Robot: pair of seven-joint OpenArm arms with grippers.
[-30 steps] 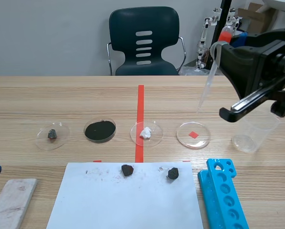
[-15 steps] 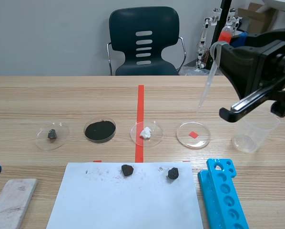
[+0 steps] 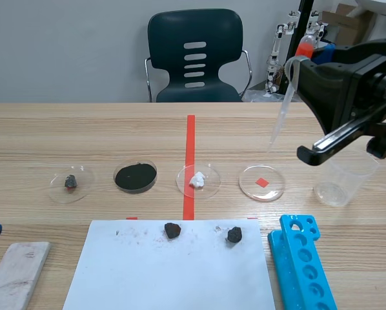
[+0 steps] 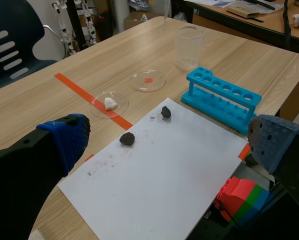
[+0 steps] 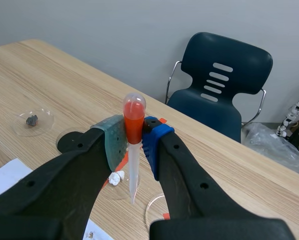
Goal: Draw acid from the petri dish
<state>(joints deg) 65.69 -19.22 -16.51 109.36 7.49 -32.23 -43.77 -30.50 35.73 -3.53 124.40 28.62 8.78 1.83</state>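
One pipette, pinched in the right gripper, hangs tilted, clear of the petri dish. A misaligned descent could clip its rim, spilling the contents.

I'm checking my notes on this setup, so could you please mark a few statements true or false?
1. The right gripper is shut on the pipette. True.
2. The pipette's tip is dipped in the clear petri dish. False: it hangs above the dish.
3. The left gripper is shut. False: it is open, holding nothing.
4. Two dark lumps lie on the white paper. True.
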